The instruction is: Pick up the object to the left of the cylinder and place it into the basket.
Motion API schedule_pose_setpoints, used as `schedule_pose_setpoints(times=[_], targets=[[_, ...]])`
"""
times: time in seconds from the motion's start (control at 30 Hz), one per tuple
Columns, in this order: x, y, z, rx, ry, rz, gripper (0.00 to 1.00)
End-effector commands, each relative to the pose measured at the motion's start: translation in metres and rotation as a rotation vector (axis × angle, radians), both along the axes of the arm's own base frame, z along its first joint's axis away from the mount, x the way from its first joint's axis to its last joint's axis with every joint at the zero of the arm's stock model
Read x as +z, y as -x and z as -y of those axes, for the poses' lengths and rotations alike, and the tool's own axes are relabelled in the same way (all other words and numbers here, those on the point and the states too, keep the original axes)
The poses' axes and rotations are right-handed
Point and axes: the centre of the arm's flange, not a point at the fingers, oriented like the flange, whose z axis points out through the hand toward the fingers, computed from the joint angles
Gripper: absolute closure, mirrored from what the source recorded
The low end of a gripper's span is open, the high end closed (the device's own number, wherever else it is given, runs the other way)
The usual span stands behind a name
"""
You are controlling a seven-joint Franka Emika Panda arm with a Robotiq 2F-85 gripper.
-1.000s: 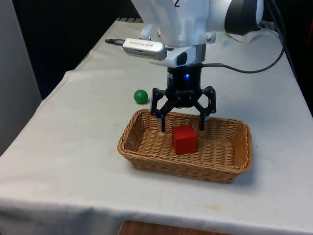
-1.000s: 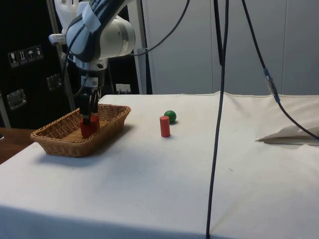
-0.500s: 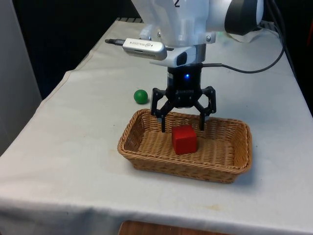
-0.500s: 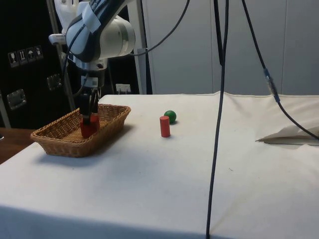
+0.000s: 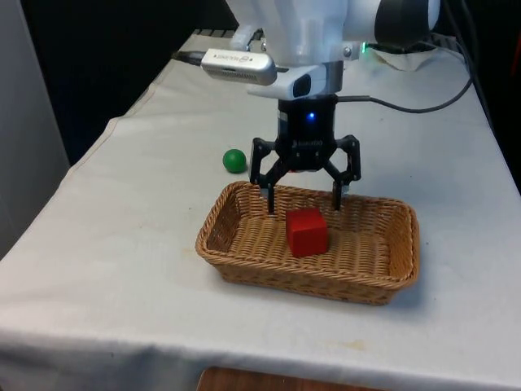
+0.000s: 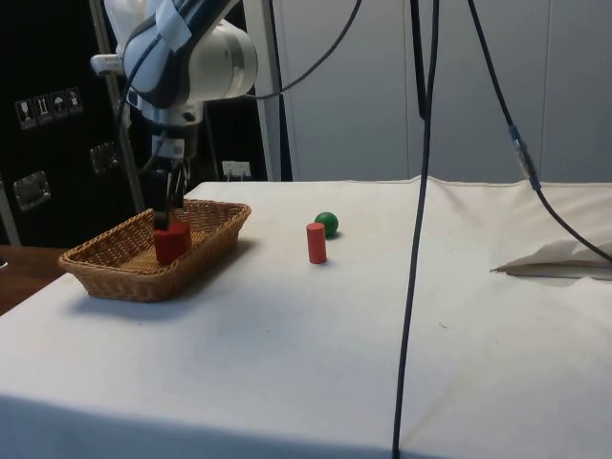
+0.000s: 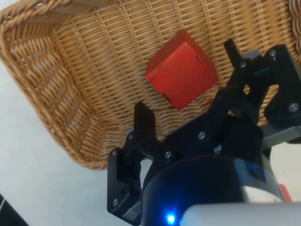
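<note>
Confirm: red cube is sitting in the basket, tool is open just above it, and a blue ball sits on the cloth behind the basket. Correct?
Not quite: the ball is green, not blue, as the front view shows. The rest holds: the red cube sits in the basket, the tool is open just above it, and the ball lies on the cloth behind the basket.

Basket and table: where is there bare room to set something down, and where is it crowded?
Inside the basket, the floor is bare towards the front view's right of the red cube. The cloth in front of the basket is bare too. It is crowded above the cube, where the open gripper hangs, and near the green ball and red cylinder.
</note>
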Motion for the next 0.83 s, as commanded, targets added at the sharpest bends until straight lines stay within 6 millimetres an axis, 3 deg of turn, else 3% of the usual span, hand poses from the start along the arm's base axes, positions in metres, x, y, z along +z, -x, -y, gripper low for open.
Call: schedule_pose_setpoints(times=[0.0, 0.8], targets=[[0.004, 0.001, 0.000, -0.001, 0.001, -0.006, 0.00], [0.054, -0.002, 0.002, 0.001, -0.022, 0.032, 0.00]])
